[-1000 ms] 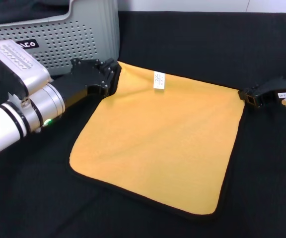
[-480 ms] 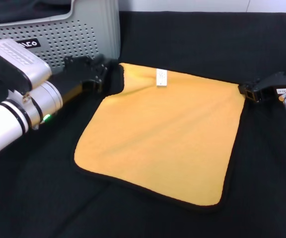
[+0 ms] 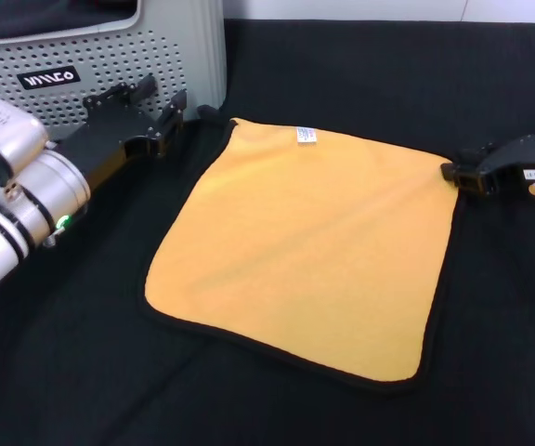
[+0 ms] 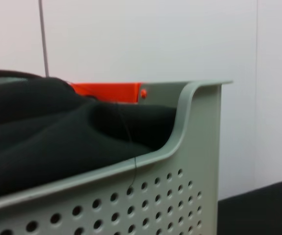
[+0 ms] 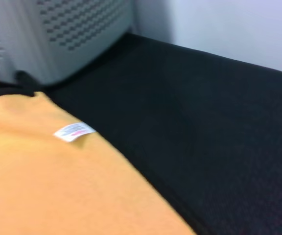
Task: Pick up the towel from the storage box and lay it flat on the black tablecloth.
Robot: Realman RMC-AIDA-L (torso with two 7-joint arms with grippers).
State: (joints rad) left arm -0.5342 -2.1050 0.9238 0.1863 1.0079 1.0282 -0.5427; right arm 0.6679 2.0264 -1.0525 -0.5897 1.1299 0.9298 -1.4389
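1. The light grey perforated plastic storage box [image 3: 110,56] stands at far left; its black label [image 3: 48,77] carries white lettering I cannot read.
2. The left hand [image 3: 151,104] hovers open and empty beside the box.
3. The left wrist view shows dark cloth [image 4: 58,132] inside the box.
4. The yellow-orange square towel [image 3: 305,246], white tag [image 3: 306,136] illegible, lies flat on the black fabric tablecloth [image 3: 360,65].
5. The right hand [image 3: 463,174] touches its far right corner; grip unclear.

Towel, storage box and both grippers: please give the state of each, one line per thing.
towel: spread flat, yellow face up, on the black tablecloth.
storage box: upright, dark cloth inside.
left gripper: open, off the towel.
right gripper: at the towel's far right corner.
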